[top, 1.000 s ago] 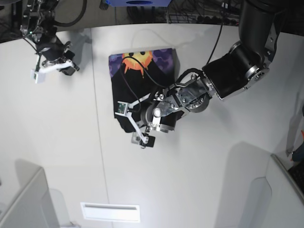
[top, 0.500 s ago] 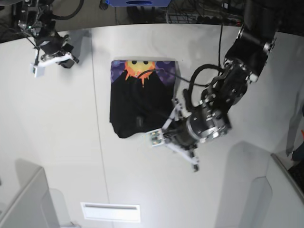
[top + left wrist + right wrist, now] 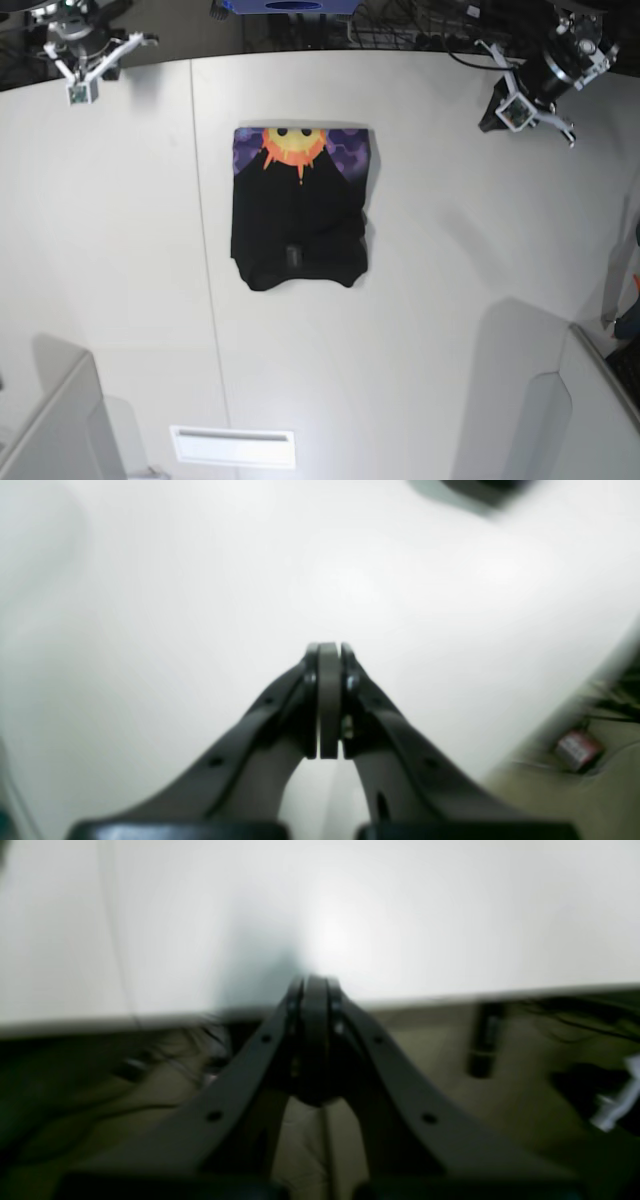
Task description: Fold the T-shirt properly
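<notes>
The T-shirt [image 3: 300,215] lies folded into a rough rectangle at the middle of the white table [image 3: 430,300]. It is black, with a strip of the orange sun print on purple along its far edge. Its near edge is uneven. My left gripper [image 3: 492,118] hovers at the table's far right corner, well away from the shirt. In the left wrist view it [image 3: 328,650] is shut and empty over bare table. My right gripper [image 3: 85,70] is at the far left corner. In the right wrist view it [image 3: 314,982] is shut and empty at the table edge.
A seam [image 3: 205,260] runs down the table left of the shirt. A white slot plate [image 3: 232,447] sits near the front edge. Grey box shapes stand at the front left [image 3: 50,430] and front right [image 3: 590,410]. Cables and clutter lie beyond the far edge.
My left arm has swung away from the shirt's near right edge to the far right corner. My right arm has drawn back farther to the far left. The shirt lies flat and free.
</notes>
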Robot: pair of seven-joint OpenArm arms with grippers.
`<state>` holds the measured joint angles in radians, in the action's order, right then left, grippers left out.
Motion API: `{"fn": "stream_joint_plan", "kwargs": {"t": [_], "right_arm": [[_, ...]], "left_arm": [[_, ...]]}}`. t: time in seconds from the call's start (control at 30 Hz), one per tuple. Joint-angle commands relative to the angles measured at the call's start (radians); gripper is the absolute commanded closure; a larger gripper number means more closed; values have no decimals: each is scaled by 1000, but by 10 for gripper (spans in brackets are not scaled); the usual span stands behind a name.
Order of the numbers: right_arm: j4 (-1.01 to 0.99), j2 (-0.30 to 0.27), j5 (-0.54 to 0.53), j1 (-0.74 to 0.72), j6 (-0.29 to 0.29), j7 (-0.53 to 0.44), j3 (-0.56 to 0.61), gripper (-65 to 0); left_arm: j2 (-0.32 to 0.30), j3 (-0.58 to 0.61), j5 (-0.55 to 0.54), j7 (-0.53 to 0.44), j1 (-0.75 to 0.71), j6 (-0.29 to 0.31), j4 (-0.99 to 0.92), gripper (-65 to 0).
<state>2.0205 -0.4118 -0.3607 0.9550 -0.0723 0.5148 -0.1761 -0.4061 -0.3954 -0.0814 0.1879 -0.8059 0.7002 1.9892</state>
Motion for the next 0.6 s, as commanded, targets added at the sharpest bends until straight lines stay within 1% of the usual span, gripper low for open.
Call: {"fn": "stream_joint_plan", "kwargs": {"t": [0.0, 0.1, 0.13, 0.2, 0.3, 0.37, 0.43, 0.47, 0.53, 0.57], "right_arm": [[15, -8, 44, 46, 4, -22, 26, 0], [9, -8, 228, 140, 4, -14, 142, 0], [6, -8, 288, 172, 4, -3, 195, 0], [-2, -8, 338, 221, 4, 12, 295, 0], [-56, -11, 318, 238, 4, 11, 450, 0], [-140, -3, 309, 172, -4, 9, 544, 0], [-271, 38, 269, 91, -4, 9, 617, 0], [-355, 64, 234, 35, -5, 9, 628, 0], [-557, 129, 160, -60, -4, 2, 629, 0], [-659, 158, 144, -104, -4, -26, 629, 0]], "left_arm": [[25, -33, -10, -60, -62, -2, 17, 0], [118, -96, -7, -155, -212, -2, -11, 0], [137, -101, -5, -192, -254, -2, -41, 0], [155, -92, 39, -265, -301, -2, -132, 0], [178, -50, 144, -402, -312, -2, -362, 0], [171, -12, 176, -489, -281, -2, -568, 0], [160, 56, 179, -563, -211, -2, -795, 0], [135, 91, 185, -597, -157, -2, -922, 0], [109, 177, 182, -638, -25, -2, -1189, 0], [98, 217, 179, -652, 43, -2, -1310, 0]]}}
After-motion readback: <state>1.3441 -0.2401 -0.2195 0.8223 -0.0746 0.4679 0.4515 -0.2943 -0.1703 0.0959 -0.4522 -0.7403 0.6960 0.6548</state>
